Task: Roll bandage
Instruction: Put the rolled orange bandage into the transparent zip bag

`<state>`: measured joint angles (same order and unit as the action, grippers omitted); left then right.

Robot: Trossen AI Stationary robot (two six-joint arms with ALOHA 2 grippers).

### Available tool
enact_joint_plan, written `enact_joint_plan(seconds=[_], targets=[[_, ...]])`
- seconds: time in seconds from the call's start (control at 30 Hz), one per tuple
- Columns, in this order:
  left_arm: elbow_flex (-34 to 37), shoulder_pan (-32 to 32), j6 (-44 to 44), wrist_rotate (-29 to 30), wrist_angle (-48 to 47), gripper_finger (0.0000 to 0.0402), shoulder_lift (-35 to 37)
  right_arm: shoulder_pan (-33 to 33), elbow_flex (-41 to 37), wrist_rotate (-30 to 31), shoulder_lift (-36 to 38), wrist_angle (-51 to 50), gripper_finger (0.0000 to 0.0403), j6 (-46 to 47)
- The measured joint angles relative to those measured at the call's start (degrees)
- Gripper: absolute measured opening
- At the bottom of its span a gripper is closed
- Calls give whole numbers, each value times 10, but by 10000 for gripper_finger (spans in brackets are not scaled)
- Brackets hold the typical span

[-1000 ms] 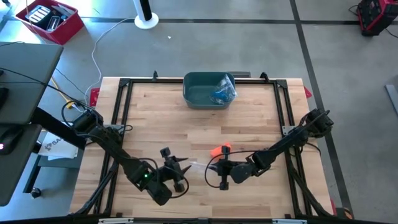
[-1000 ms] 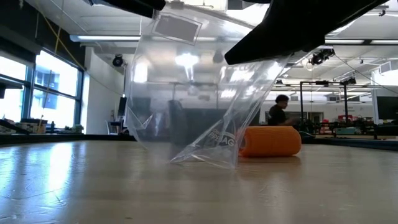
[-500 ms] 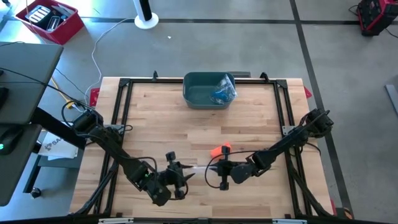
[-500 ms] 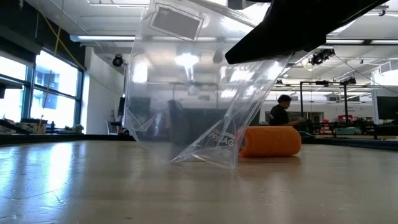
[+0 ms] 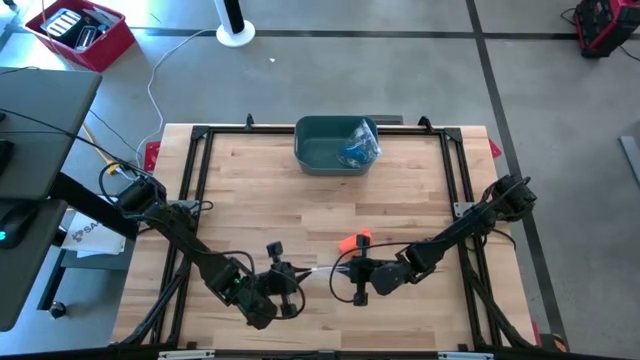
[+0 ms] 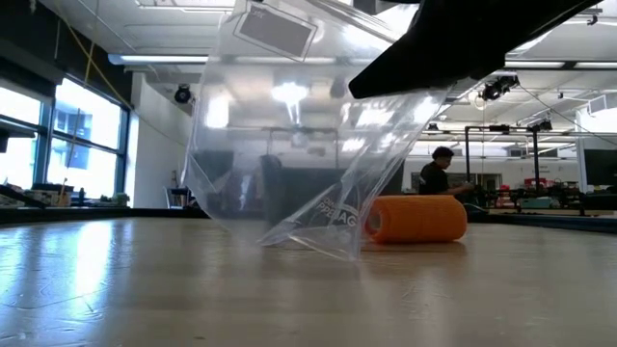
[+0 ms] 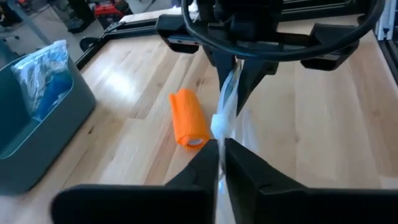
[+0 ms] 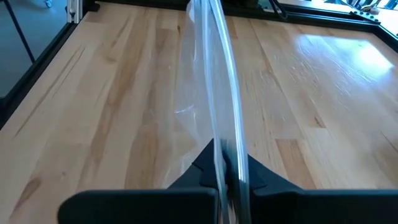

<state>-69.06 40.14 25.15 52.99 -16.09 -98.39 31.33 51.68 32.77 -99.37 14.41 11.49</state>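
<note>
On the near left of the tabletop (image 5: 260,190), the left pincer (image 5: 290,290) is closed on one edge of a clear plastic bag (image 6: 289,154); in its wrist view the two fingers (image 7: 205,163) meet on the film. The bag hangs between the two arms, its lower corner touching the wood. To its right, the right pincer (image 5: 358,280) is clamped shut on the bag's opposite edge. Just behind the bag lies the orange bandage roll (image 5: 353,241), on its side on the tabletop, outside the bag. At the far edge, centre, sits a teal bin (image 5: 310,150) holding a blue packet (image 5: 358,150).
</note>
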Motion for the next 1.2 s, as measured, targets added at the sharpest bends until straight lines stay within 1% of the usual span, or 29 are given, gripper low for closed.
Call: enact_joint_plan(seconds=[0.07, 0.23, 0.33, 0.43, 0.57, 0.67, 0.77, 0.87, 0.97, 1.07, 1.13, 1.2], targets=[[0, 0, -6, 0, 5, 5, 0, 0, 0, 0, 0, 0, 0, 0], [0, -3, -44, 0, 14, 1, 0, -2, 0, -9, 1, -6, 1, -6], [0, -11, -48, -4, -5, 1, 0, -3, 0, -17, 13, -14, 13, -26], [0, -20, -44, -16, -25, 1, 0, -3, 0, -18, 41, -19, 43, -28], [0, -29, -43, -21, -19, 1, 0, -6, 0, -59, 82, -26, 104, -30], [0, -31, -43, -23, -12, 0, 0, -6, 0, -62, 94, 6, 143, -54], [0, -31, -43, -24, -4, 0, 0, -5, 0, -63, 83, 53, 161, -99], [0, -31, -43, -26, -5, 0, 0, -5, 0, -20, 67, 76, 164, -122], [0, -31, -44, -26, -4, 0, -1, -1, 0, 38, 69, 36, 165, -129], [0, -31, -44, -26, -5, 0, -1, 7, 0, 47, 92, -55, 165, -111], [0, -30, -48, -26, -8, 0, -1, 16, 0, 50, 116, -122, 165, -72], [0, -29, -48, -26, -11, 0, -1, 28, 0, 59, 145, -183, 165, -8]])
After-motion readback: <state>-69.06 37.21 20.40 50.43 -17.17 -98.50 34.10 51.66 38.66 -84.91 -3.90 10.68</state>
